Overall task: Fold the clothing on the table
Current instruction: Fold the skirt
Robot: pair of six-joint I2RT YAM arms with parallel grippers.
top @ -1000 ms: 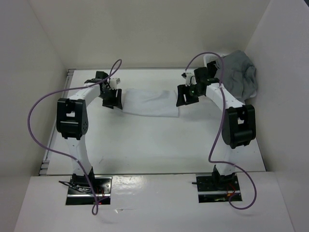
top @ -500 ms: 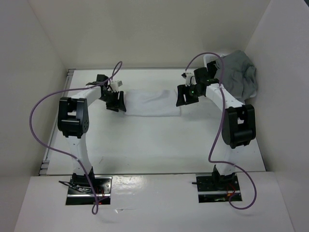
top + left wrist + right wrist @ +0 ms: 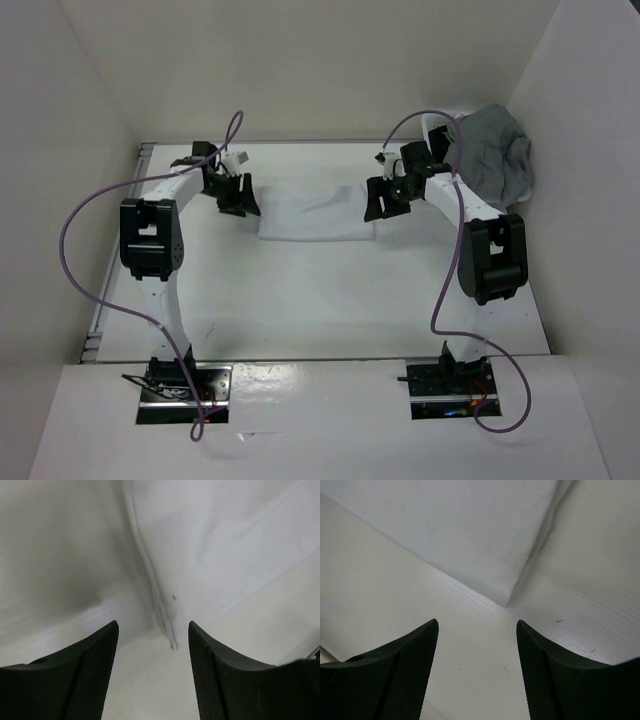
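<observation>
While the clothing (image 3: 315, 212) lies flat, the left end effector (image 3: 238, 198) hovers open.

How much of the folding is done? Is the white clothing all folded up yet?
Looks mostly folded: the white clothing lies as a neat flat rectangle on the table. Nothing is in hand: the left claw and right claw hang open and empty at its two ends. Left: perhaps one more fold, I can't tell.
</observation>
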